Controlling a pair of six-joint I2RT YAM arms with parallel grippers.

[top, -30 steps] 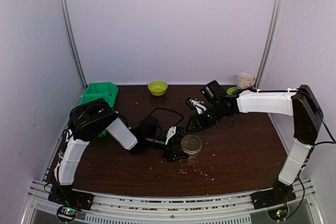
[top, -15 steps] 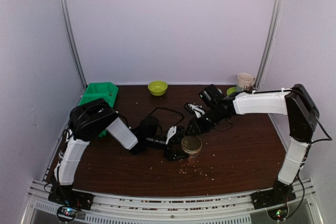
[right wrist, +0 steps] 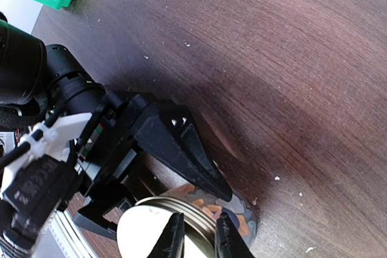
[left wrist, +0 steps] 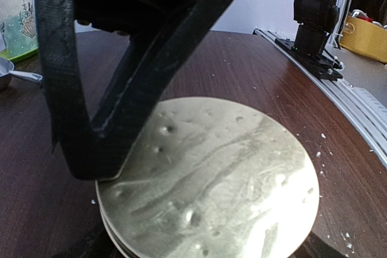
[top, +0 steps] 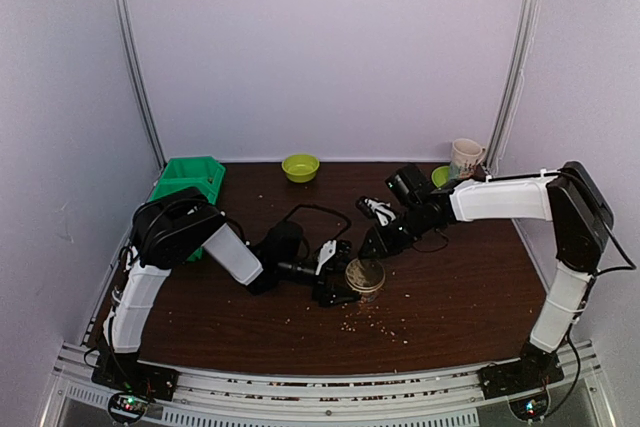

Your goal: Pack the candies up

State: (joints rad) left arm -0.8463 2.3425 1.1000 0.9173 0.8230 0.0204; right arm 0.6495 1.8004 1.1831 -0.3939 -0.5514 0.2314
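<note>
A glass jar with a flat gold metal lid stands mid-table. Through its glass the candies show as orange and purple pieces. My left gripper reaches in from the left, and its black fingers close round the jar's sides. My right gripper comes down from the right rear, one fingertip on the lid and the other outside its rim, pinching the edge. In the left wrist view the lid fills the lower middle of the frame, with the right gripper's black fingers resting on its left edge.
A green bin sits at the back left, a lime bowl at the back centre and a mug at the back right. Pale crumbs lie in front of the jar. A black cable loops behind the jar.
My right gripper has swung in and down onto the jar's lid, and its fingers have narrowed onto the rim. The left arm and the jar have stayed put.
</note>
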